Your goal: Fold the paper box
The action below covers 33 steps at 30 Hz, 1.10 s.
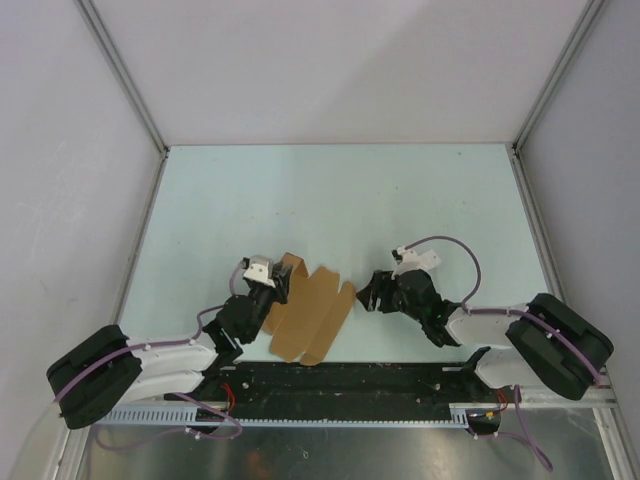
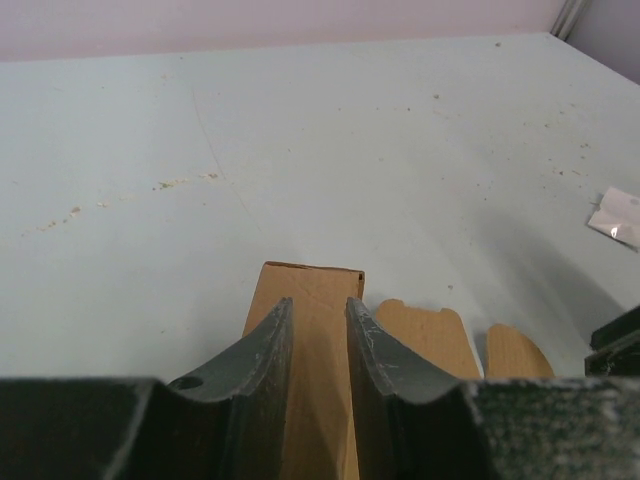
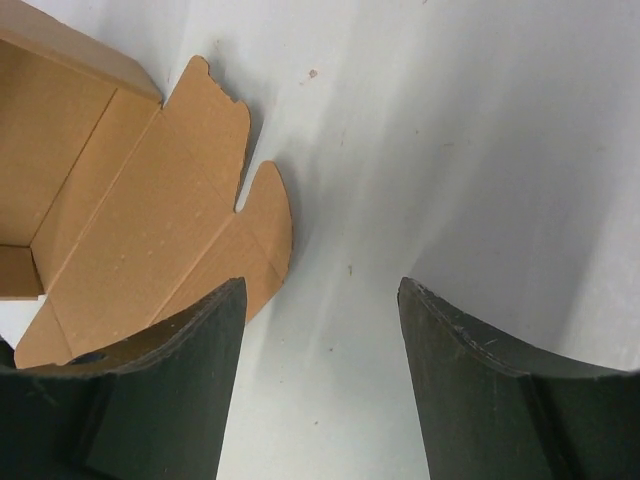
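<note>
Lying near the front edge of the desk (image 1: 330, 200), between the two arms, the paper box (image 1: 312, 318) is a half-formed tan sheet. One end stands up as a raised panel (image 2: 312, 285), while the other end lies flat as a tabbed flap (image 3: 215, 170).

The left end effector (image 2: 318, 302) sits at the raised end with its fingers drawn close together on either side of that panel. This placement reads as steadying the upright wall so the sheet does not slide or spring flat. Whether the fingers actually pinch the cardboard or merely bracket it with a little slack, I cannot tell from the wrist view, since the panel fills the gap.

The right end effector (image 3: 320, 285) is spread wide and holds nothing. It hangs over bare desk just beside the rounded tabs, with one finger overlapping the flap's corner in its own view. That stance suits getting against the flat flap to lift it, which looks like the next fold.
</note>
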{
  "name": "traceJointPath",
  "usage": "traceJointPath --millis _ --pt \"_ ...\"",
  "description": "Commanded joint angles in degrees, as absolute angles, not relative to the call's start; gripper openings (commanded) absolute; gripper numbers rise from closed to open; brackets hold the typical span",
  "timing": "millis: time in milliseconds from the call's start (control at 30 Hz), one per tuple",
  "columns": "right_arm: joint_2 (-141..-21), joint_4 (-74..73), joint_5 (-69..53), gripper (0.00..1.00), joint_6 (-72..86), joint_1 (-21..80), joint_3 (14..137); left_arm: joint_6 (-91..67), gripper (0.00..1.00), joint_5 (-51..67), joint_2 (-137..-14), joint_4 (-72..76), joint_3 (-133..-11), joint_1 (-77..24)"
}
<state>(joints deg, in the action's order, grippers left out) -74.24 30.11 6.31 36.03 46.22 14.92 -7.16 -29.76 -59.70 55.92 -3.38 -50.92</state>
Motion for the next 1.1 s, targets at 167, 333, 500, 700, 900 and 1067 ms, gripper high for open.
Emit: traceJointPath --millis 167,333,500,700,900,1067 --pt "-84.71 44.81 -14.3 0.66 28.83 39.03 16.87 -8.26 0.34 -29.44 -59.85 56.16 -2.72 -50.98" --pt "-93.75 50.62 -19.15 0.63 29.97 38.32 18.89 -8.17 0.34 -29.79 -59.68 55.99 -2.64 -50.98" --pt "-99.75 57.47 -22.41 0.59 32.25 38.06 18.98 -8.09 0.35 -30.15 -59.41 55.81 -2.55 -50.98" --pt "-101.86 59.06 -23.99 0.52 32.34 37.53 18.99 -8.0 0.35 -30.5 -59.59 55.72 -2.55 -50.89" --pt "-101.08 57.31 -24.0 0.46 31.64 37.62 18.98 -7.91 0.35 -30.5 -59.59 55.63 -2.55 -50.98" --pt "-100.81 57.65 -24.08 0.36 31.2 37.62 18.98 -7.91 0.35 -30.59 -59.77 55.63 -2.64 -50.98"
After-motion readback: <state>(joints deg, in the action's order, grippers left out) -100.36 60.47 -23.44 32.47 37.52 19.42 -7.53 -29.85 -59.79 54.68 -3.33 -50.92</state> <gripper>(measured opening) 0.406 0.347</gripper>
